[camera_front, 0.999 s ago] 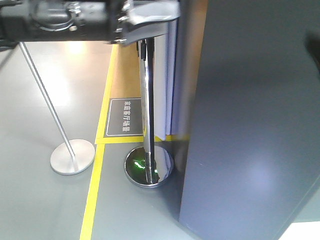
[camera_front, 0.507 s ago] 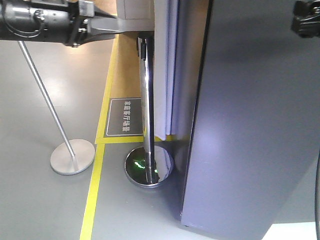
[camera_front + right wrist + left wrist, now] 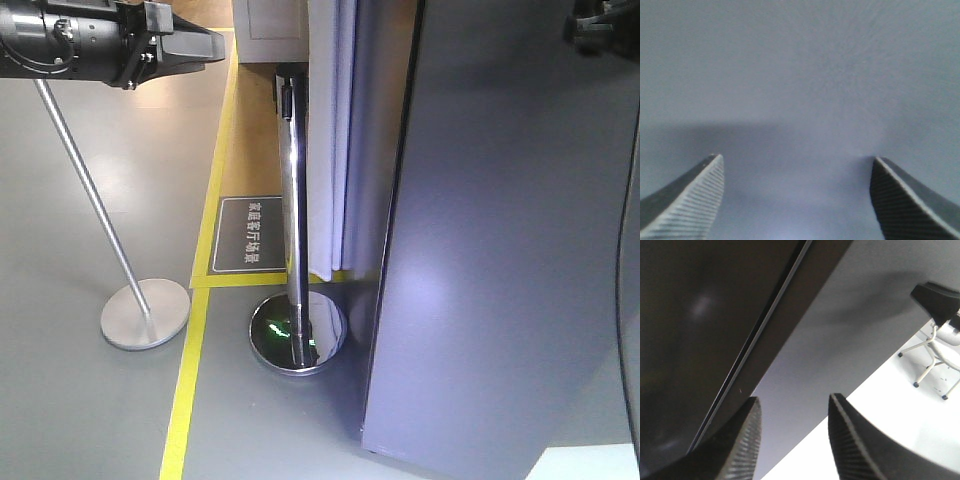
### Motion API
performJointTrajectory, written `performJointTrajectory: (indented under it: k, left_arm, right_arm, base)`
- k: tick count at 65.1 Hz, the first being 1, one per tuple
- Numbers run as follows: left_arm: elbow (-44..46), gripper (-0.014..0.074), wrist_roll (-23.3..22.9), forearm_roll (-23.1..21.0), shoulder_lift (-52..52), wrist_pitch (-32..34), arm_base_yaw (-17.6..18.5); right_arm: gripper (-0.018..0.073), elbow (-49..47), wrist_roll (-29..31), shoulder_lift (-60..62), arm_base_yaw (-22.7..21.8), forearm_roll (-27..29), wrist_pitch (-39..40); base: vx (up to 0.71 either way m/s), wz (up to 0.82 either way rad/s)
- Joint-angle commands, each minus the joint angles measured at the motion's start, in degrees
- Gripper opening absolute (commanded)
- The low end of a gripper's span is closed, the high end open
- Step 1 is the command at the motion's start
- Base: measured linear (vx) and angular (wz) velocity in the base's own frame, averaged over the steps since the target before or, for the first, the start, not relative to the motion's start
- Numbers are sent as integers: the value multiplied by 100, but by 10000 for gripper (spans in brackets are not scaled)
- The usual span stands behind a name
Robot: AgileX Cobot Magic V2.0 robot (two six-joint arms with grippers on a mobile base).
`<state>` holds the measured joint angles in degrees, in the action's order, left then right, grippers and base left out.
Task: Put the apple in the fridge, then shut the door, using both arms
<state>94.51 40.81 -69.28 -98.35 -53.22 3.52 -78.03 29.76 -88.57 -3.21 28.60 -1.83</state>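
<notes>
The front view is bright and mostly sharp. A soft pale glare lies on the grey door (image 3: pixel 500 280), and the floor (image 3: pixel 150 150) is washed out near the top left. The chrome post (image 3: pixel 293 220) gives strong reflections, and a green glow sits on its round base (image 3: pixel 297 335).

In the left wrist view the left half is very dark, while the white floor (image 3: pixel 900 415) at the bottom right is overexposed. The close fingers (image 3: pixel 742 445) are slightly soft.

The right wrist view is dim, bluish and blurred; a wide soft shadow crosses the grey surface (image 3: pixel 800 75).
</notes>
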Motion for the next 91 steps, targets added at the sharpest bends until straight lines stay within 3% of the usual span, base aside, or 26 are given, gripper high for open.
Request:
performJointTrajectory:
  k: [1, 22, 39, 59, 68, 76, 87, 91]
  left_arm:
    - [185, 302, 22, -301, 282, 230, -11]
    - [185, 302, 22, -2, 282, 308, -11]
    - [185, 302, 22, 37, 282, 310, -11]
    - [185, 302, 22, 37, 282, 434, -11]
    - [185, 302, 22, 37, 282, 619, -11]
    - [185, 300, 9, 37, 282, 802, -11]
    - [185, 242, -477, 37, 282, 865, -40]
    - [185, 190, -663, 43, 282, 802, -65]
  right_arm:
    - [573, -473, 53, -132, -35, -38, 492]
    - [573, -1235, 53, -868, -35, -32, 399]
    - [573, -1831, 53, -1375, -35, -60, -112]
    - [545, -1891, 55, -1255, -30, -75, -637]
    - [446, -1891, 55, -893, -30, -64, -1292]
    - [280, -1891, 195, -508, -30, -47, -2154]
    - [-1, -1882, 430, 139, -30, 272, -3486]
    - [-16, -1882, 549, 374, -30, 451, -3846]
  base:
    - [0, 0]
    - [0, 0]
    - [0, 0]
    - [0, 0]
    - [0, 0]
    - [0, 0]
    - [0, 0]
    - [0, 0]
